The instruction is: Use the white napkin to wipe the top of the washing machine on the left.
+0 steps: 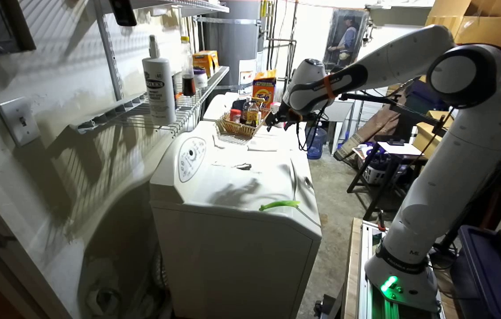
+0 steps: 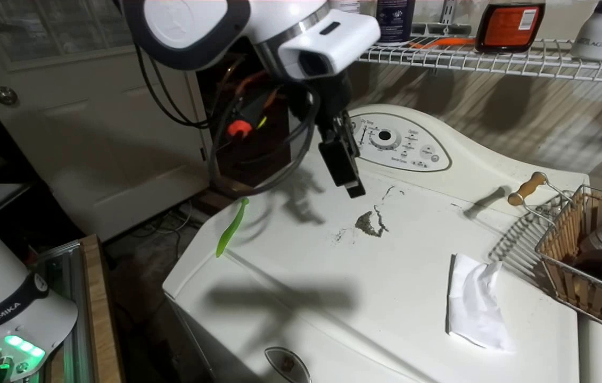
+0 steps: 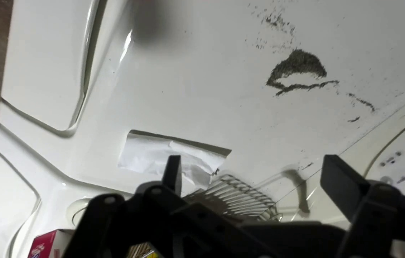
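Observation:
The white napkin [image 2: 476, 308] lies folded and creased on the white machine's top [image 2: 396, 276], near the basket side. It also shows in the wrist view [image 3: 152, 150], partly behind a finger. A dark crumbly patch [image 2: 369, 223] marks the machine's top near the control panel; it also shows in the wrist view [image 3: 300, 68] and in an exterior view [image 1: 243, 166]. My gripper [image 3: 250, 172] is open, its fingers wide apart with nothing between them. In an exterior view the gripper [image 2: 354, 191] hangs above the machine's top, apart from the napkin.
A wicker and wire basket [image 2: 588, 298] with bottles stands beyond the napkin, its wooden handle [image 2: 527, 189] raised. A green strip [image 2: 231, 229] lies at the machine's edge. A wire shelf [image 2: 492, 66] with bottles runs along the wall above the control panel [image 2: 402, 143].

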